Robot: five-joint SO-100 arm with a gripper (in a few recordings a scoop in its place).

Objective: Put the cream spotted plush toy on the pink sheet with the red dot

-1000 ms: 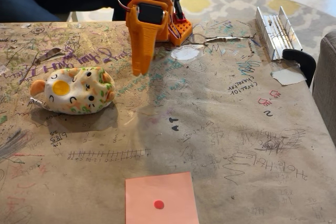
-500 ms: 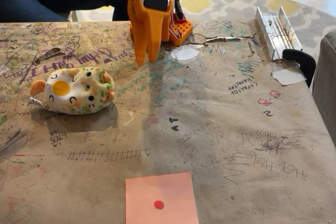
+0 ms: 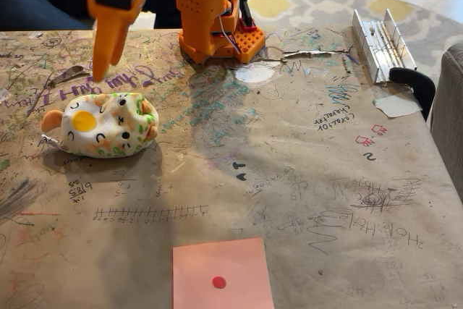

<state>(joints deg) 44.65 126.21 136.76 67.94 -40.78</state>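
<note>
My gripper (image 3: pixel 98 74), jaws looking pinched shut w/ nothing in them, hangs just above/behind the cream spotted plush toy (image 3: pixel 103 125); dropping unopened wouldn't get it onto the pink sheet with the red dot (image 3: pixel 221 274).

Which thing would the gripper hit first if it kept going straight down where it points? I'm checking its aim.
Probably the paper-covered table just behind the plush toy; the gripper points down above the toy's far edge, though depth is unclear.
</note>
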